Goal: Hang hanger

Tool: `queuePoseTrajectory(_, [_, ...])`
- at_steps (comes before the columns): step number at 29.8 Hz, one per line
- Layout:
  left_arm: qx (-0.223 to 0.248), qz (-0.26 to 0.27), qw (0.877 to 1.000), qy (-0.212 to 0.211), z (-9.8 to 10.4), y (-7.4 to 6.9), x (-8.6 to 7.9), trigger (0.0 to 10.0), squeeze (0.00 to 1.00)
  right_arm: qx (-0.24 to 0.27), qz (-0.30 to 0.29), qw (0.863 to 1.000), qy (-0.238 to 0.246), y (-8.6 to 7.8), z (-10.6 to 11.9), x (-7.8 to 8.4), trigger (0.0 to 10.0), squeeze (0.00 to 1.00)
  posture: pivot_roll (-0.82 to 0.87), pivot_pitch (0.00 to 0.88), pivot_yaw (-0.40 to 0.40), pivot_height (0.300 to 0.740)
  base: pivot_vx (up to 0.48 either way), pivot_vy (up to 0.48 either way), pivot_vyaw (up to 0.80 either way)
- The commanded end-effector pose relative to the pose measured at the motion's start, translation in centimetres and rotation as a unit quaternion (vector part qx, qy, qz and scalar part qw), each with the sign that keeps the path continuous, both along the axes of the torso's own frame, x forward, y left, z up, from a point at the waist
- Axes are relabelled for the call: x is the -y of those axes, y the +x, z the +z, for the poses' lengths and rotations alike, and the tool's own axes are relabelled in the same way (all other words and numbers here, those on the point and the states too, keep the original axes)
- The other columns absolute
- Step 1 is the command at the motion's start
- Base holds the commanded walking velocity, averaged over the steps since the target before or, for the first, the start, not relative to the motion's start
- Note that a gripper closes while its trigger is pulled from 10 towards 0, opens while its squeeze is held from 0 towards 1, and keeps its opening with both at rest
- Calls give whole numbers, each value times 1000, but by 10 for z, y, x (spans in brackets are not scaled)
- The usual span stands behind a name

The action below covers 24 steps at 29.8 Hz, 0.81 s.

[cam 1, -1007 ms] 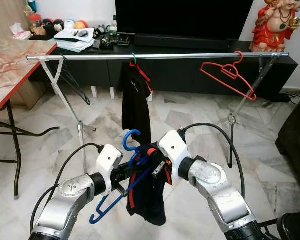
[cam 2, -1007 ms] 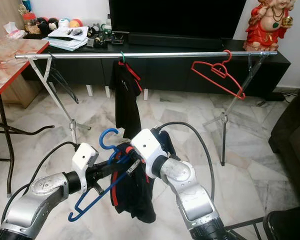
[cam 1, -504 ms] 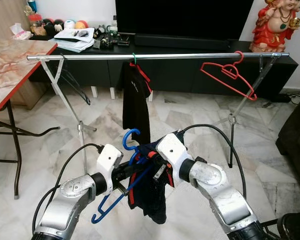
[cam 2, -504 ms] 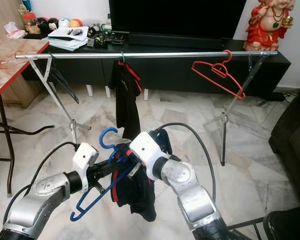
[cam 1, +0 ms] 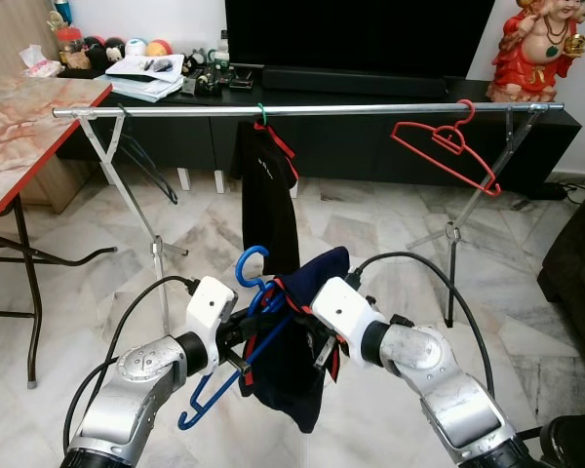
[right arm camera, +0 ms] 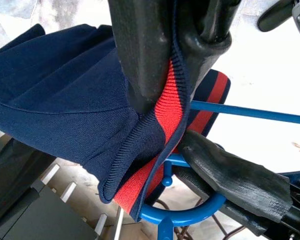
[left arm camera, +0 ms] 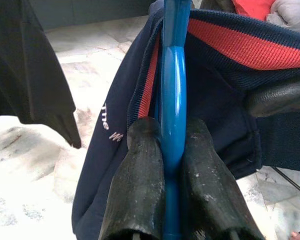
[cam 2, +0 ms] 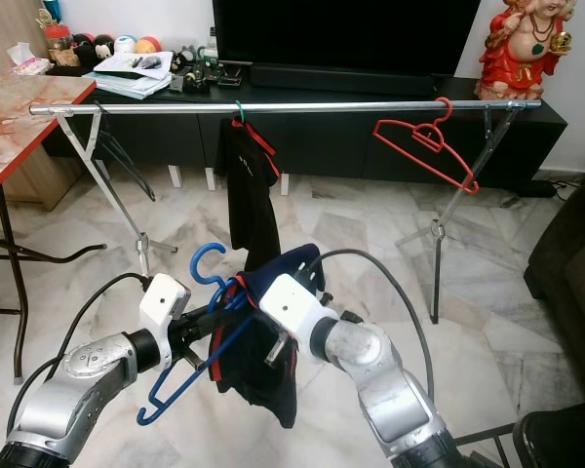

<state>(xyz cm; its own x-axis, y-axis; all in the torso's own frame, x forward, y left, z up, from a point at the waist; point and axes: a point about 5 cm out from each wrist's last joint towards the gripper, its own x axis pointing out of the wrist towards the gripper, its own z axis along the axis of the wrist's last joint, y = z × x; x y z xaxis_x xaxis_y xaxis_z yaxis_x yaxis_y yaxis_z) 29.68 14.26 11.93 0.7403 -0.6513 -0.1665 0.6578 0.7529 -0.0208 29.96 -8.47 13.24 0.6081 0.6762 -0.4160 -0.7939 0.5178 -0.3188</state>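
My left gripper (left arm camera: 172, 150) is clamped on the blue hanger (cam 1: 236, 363), held low in front of me, well short of the metal rail (cam 1: 302, 110). My right gripper (right arm camera: 172, 65) pinches the red-and-navy collar of the navy shirt (cam 1: 291, 366); the wrist views show both grips, which the shirt hides in the head views. Since a second ago the shirt has been drawn further over the hanger. Its far shoulder is hidden.
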Motion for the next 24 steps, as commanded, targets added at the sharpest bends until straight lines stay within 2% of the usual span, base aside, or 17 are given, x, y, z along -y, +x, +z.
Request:
queuePoseTrajectory(1, [39,17,999,-7,15,7,-5,10000,0,-1,20,1000,0,-5,1,-4,10000,1000,-3,96,-45,740,0,0,0])
queuePoseTrajectory(8, [43,28,998,-20,16,10,-4,10000,0,-11,51,999,0,-13,-1,-8,10000,1000,-5,99,-46,740,0,0,0])
queuePoseTrajectory(13, [44,30,998,-26,17,10,-5,10000,0,4,37,998,-57,-10,-9,-1,10000,1000,-5,100,-47,740,0,0,0])
queuePoseTrajectory(14, [44,29,998,-28,17,10,-5,10000,0,16,14,998,-63,-4,-9,2,10000,859,-6,101,-47,740,0,0,0])
queuePoseTrajectory(15, [43,29,998,-28,17,10,-5,10000,0,24,-2,998,-66,-1,-9,4,10000,859,-5,101,-47,740,0,0,0])
queuePoseTrajectory(16, [43,29,998,-29,17,10,-5,10000,0,31,-18,997,-68,3,-8,6,10000,514,-5,102,-47,740,0,0,0])
queuePoseTrajectory(17, [43,29,998,-30,17,10,-5,10000,0,39,-39,996,-67,8,-6,8,10000,0,-5,102,-47,740,0,0,0])
queuePoseTrajectory(24, [41,29,998,-36,17,9,-4,10000,0,51,-59,996,-51,12,1,9,10000,0,-4,104,-48,740,0,0,0])
